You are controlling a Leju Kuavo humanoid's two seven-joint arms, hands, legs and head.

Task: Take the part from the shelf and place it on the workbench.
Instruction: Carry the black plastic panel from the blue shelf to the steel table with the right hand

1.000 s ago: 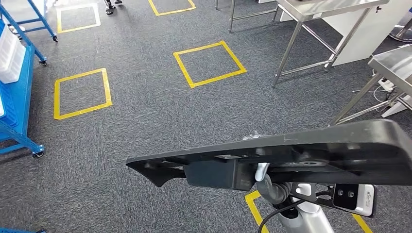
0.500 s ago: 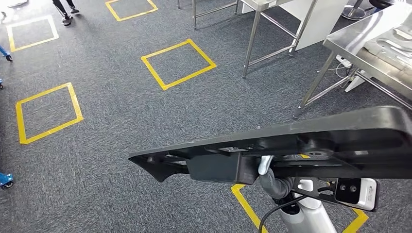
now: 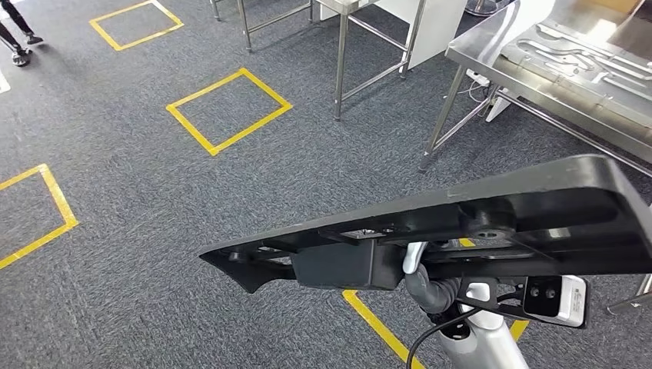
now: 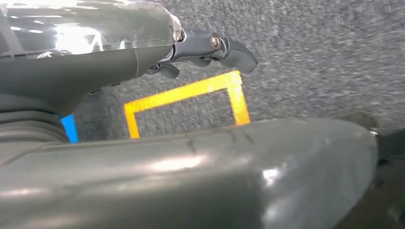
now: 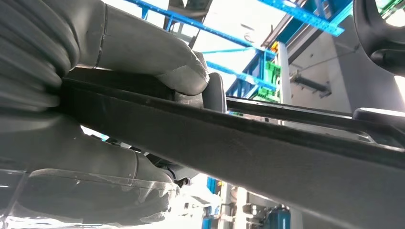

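A long, flat black moulded plastic part [image 3: 461, 231] rides level across the head view's lower half, carried from beneath by the robot's right hand [image 3: 430, 286]. In the right wrist view the grey thumb [image 5: 157, 57] presses one face of the part [image 5: 267, 143] while the ribbed palm backs the other, so that hand grips it. The stainless-steel workbench [image 3: 492, 65] stands at two o'clock, well apart from the part, with pale cut-out trays [image 3: 569, 50] lying on its top; what the trays hold is too small to tell. The grip sits far from the part's left tip, so a swing or jolt while walking could probably tilt it loose, or clip the workbench's legs [image 3: 442, 119]. The left hand [image 4: 210, 47] hangs over yellow floor tape [image 4: 186, 95], fingers open and extended, holding nothing.
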